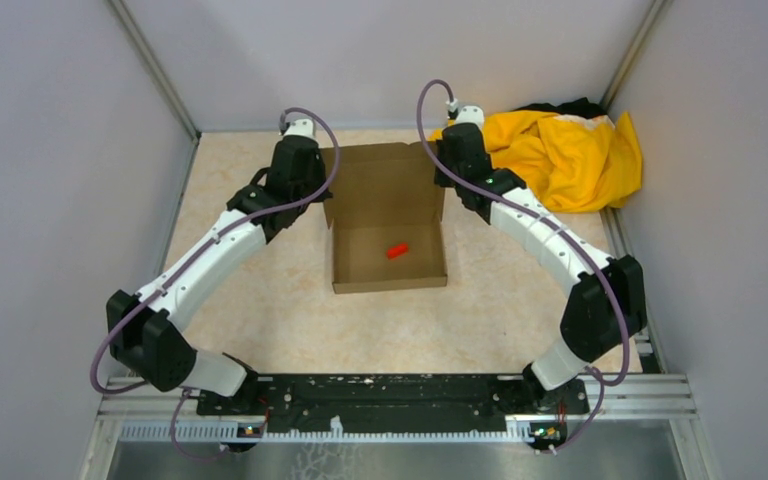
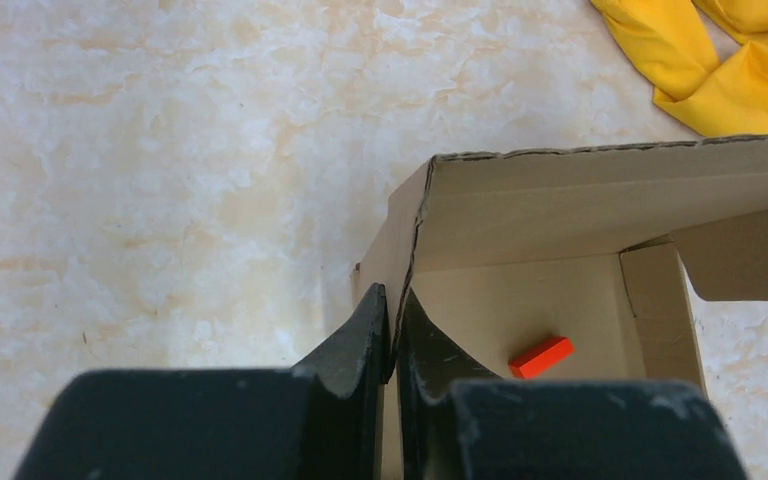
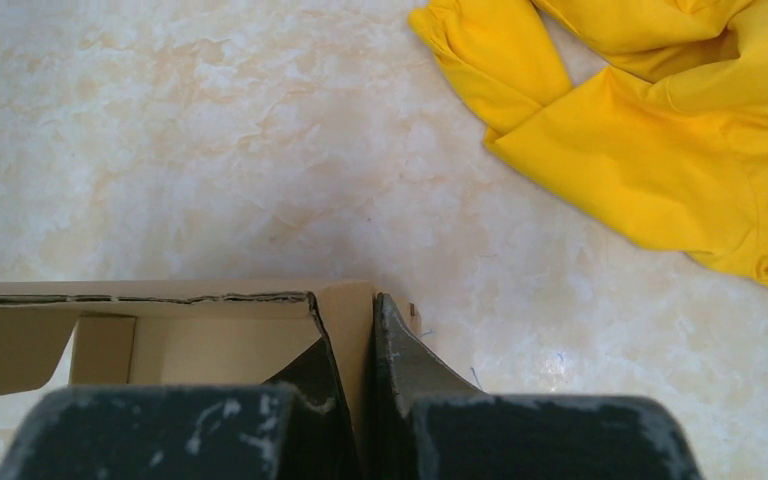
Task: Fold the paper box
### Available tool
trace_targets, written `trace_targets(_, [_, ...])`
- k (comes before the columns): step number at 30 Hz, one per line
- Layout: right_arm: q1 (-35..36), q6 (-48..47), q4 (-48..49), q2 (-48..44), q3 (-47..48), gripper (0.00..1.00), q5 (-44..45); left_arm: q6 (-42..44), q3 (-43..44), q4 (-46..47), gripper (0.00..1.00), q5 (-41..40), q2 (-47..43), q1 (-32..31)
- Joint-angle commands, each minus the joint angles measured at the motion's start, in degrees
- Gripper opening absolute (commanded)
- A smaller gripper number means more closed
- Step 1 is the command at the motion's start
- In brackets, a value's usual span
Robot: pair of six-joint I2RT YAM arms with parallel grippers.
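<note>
Marbled table [image 1: 290,310] | I see paper box [image 1: 388,190] open, red block [image 1: 397,251] inside | left gripper [image 2: 392,305], right gripper [image 3: 348,330] each pinch its wall

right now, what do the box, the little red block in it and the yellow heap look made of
The paper box looks like plain brown corrugated cardboard, matte and unprinted, with rough, layered cut edges. The red block is hard-edged and evenly coloured, probably plastic or painted wood, but it is too small to tell which. The yellow cloth looks like soft matte fabric, lying in folds and creases.
</note>
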Motion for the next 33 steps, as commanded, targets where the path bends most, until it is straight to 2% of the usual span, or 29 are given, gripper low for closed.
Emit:
trace_targets(1, [2.0, 4.6, 1.2, -2.1, -1.3, 0.00, 0.4, -3.9, 1.4, 1.4, 0.11, 0.1, 1.2, -0.7])
trace_targets(20, [3.3, 10.4, 3.1, -2.8, -2.4, 0.00, 3.6, -10.9, 2.1, 1.8, 0.11, -2.8, 1.9, -0.7])
trace_targets(33, [4.6, 14.6, 5.6, -4.8, -5.1, 0.00, 6.5, -13.9, -1.4, 4.2, 0.08, -3.9, 0.4, -0.9])
